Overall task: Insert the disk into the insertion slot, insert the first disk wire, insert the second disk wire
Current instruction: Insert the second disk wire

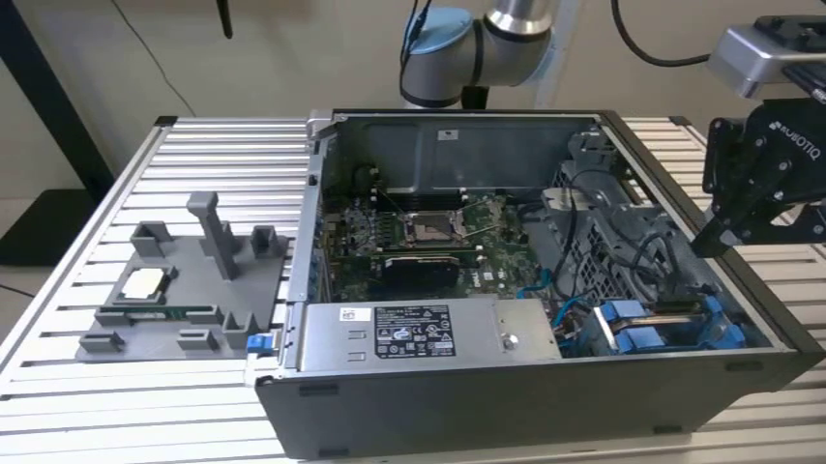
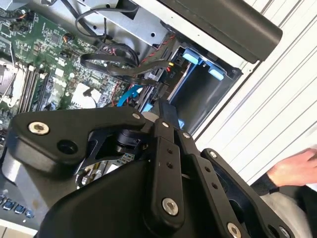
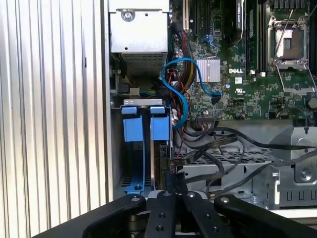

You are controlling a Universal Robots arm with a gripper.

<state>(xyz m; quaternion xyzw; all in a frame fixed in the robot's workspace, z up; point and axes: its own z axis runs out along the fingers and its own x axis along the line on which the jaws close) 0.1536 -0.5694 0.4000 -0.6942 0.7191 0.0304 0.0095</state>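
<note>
Your black two-finger gripper (image 1: 714, 244) hangs over the drive-bay corner of the open dark grey computer case (image 1: 516, 406), at the exterior view's right. In the first wrist view its tip (image 3: 172, 180) points down at the bay, and the jaws look pressed together with no gap showing. You cannot tell from here whether a plug is pinched between them.

The disk, a flat grey drive in a bright blue plastic carrier (image 3: 159, 128), sits upright in the bay, just beside a second blue carrier (image 3: 131, 128). So the slot step looks done, and the wires are the work in hand.

To do this well:
- Line the tip up with the drive's edge before you descend; the bay is narrow.
- Keep clear of the loose black cables (image 3: 218, 141) and the looped light-blue flat cable (image 3: 179, 96) lying just beside the disk, as either could snag a finger.
- Press a connector straight in, not at a tilt, or it may jam.
- Mind the person's hand (image 2: 296, 168) resting on the ribbed aluminium table (image 1: 77, 396) near the case.
</note>
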